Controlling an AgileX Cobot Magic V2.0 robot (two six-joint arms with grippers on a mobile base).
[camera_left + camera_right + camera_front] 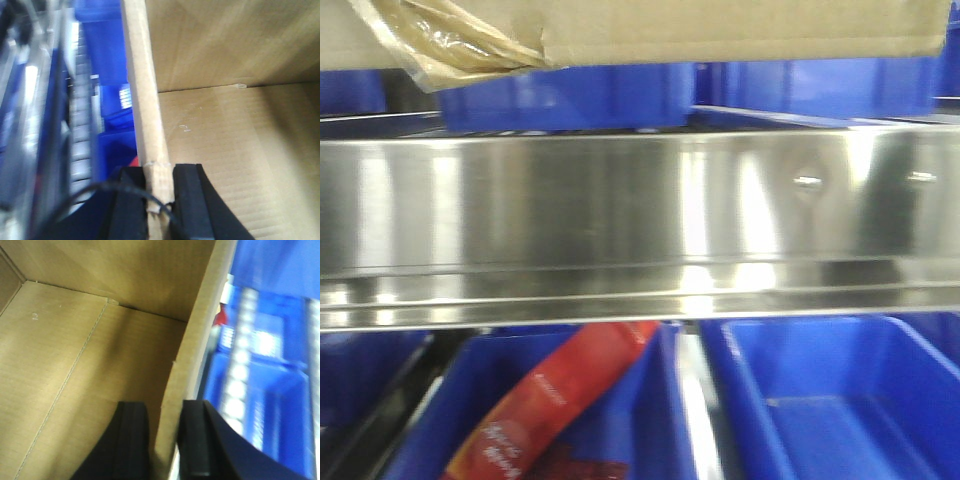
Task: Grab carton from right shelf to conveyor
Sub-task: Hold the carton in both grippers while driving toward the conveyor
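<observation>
The brown cardboard carton (720,25) fills the top edge of the front view, with torn tape hanging at its left corner. In the left wrist view my left gripper (159,200) is shut on the carton's left wall (145,100), one black finger on each side; the open inside of the carton (240,150) lies to the right. In the right wrist view my right gripper (165,445) is shut on the carton's right wall (200,330), with the carton's inside (75,350) to the left. The conveyor is not clearly identifiable.
A shiny steel shelf beam (640,215) crosses the front view. Blue bins sit above it (570,95) and below it (840,400); the lower left bin (450,400) holds a red packet (555,400). Blue bins and blurred steel parts flank the carton in both wrist views (270,365).
</observation>
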